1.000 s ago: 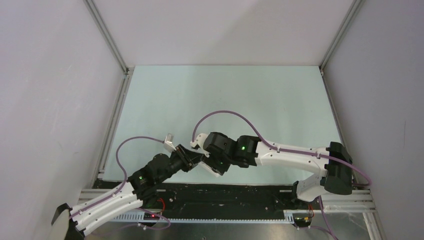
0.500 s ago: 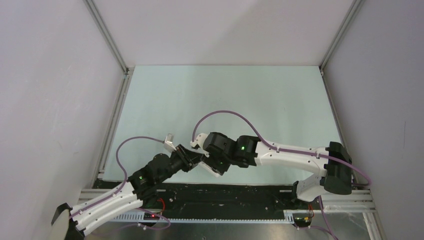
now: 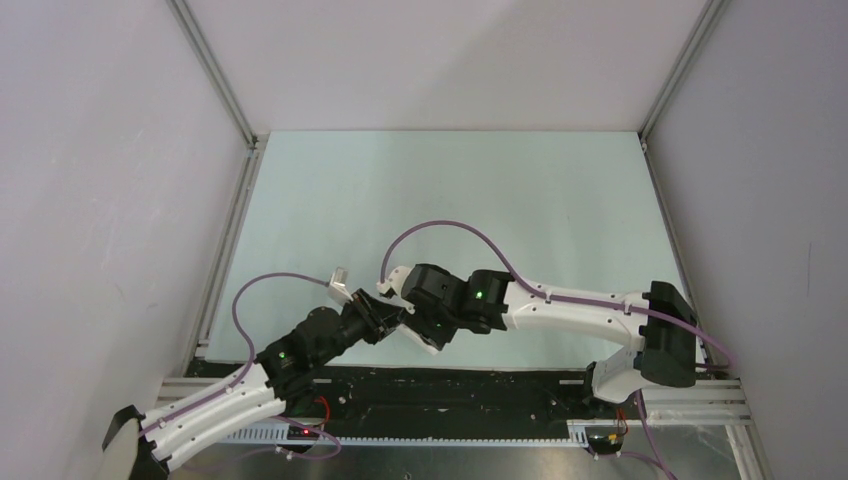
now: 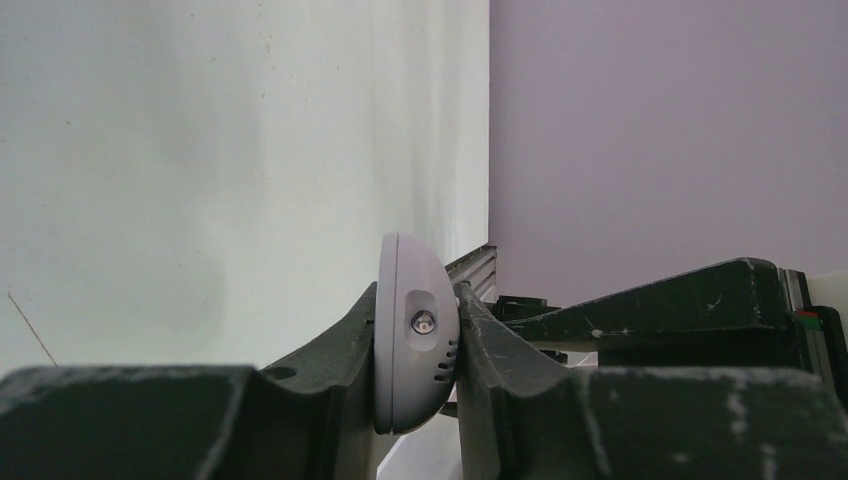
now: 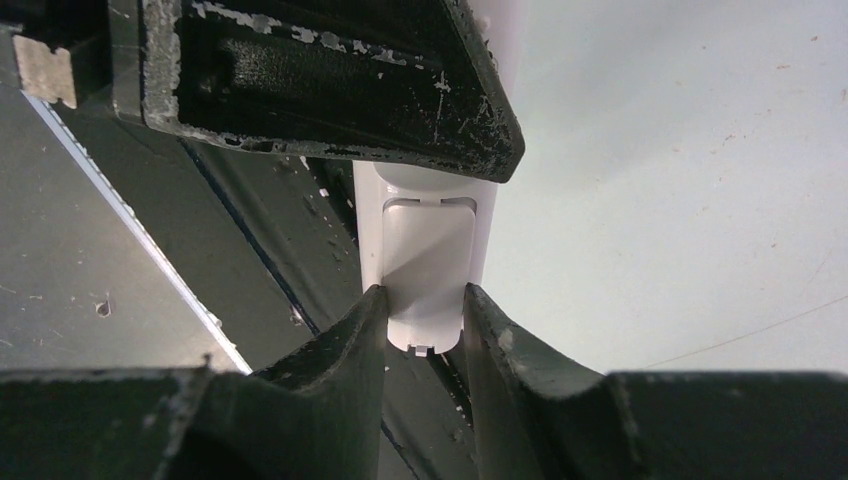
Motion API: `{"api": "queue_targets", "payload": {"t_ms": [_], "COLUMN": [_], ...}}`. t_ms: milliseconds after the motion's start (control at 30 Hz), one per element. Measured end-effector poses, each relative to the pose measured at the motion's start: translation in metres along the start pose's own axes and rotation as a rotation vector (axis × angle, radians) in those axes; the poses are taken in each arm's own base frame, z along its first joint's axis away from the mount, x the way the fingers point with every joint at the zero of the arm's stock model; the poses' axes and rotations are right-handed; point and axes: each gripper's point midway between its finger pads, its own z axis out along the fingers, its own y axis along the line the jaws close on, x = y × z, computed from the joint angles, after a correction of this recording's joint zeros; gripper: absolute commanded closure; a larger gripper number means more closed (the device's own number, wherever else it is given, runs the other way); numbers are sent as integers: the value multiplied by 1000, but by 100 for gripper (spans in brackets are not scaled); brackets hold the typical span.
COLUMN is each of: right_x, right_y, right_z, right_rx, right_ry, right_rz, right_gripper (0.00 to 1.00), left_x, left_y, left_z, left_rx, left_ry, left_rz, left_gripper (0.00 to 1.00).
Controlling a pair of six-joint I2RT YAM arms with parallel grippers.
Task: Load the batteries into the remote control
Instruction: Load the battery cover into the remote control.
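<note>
Remote control sits clamped end-on between the closed jaws of the left gripper, its rounded end with a small lens facing the wrist camera. The right gripper pinches the handset's other end from both sides, back panel showing. From there the body runs toward 12 o'clock under the left gripper. Both meet near the table's 6 o'clock edge.

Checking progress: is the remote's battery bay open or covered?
Covered, apparently: a white cover plate sits on the remote control, gripped by the right gripper.
</note>
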Motion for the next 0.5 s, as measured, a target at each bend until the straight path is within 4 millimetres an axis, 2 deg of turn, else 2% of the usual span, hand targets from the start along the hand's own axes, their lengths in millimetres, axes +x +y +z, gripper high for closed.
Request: {"api": "queue_targets", "payload": {"t_ms": [333, 500], "right_x": [-1, -5], "right_y": [0, 5], "right_z": [0, 0], "right_rx": [-3, -30], "right_ry": [-1, -14], "right_rz": [13, 19], "right_gripper": [60, 55], "left_x": [0, -1], "left_y": [0, -2], "left_z": [0, -1], "left_rx": [1, 10], "left_ry": [0, -2], "left_rz": [0, -1], "left_gripper": [100, 100]}}
